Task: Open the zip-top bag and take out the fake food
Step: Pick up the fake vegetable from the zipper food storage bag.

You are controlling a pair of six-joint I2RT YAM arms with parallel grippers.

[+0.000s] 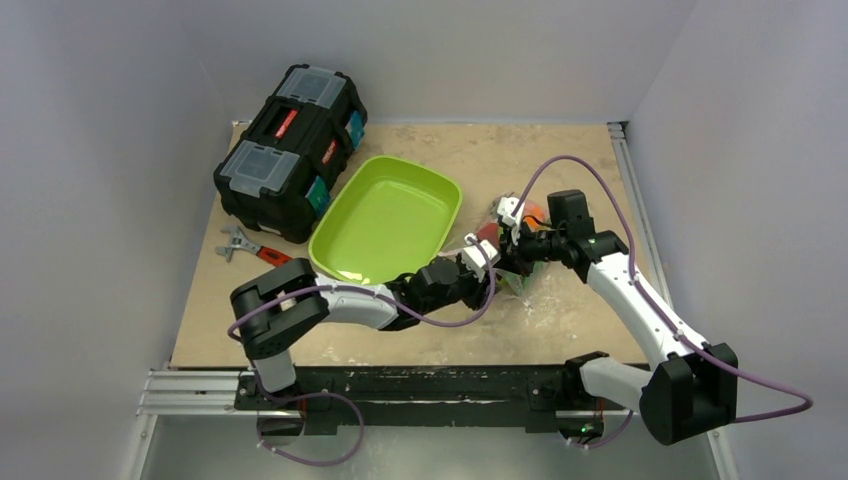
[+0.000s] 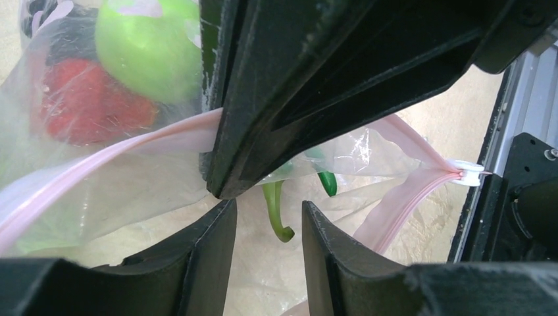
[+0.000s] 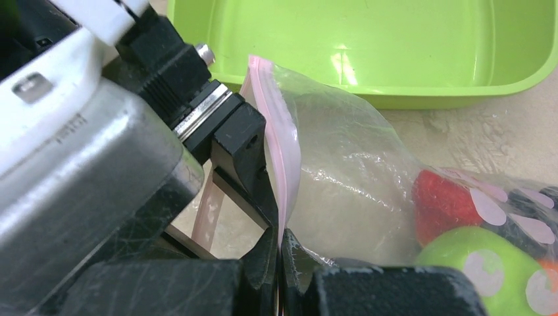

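Zip-top bag (image 2: 99, 197) slider (image 2: 470, 172) shows only from left wrist

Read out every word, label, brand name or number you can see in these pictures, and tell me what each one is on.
No text is legible in any view.
Black plastic toolbox: red labels on its lid, too small to read.
Grey metal casing: a short engraved marking, too blurred to read.
Clear plastic zip-top bag: pale printed shapes only, no letters.
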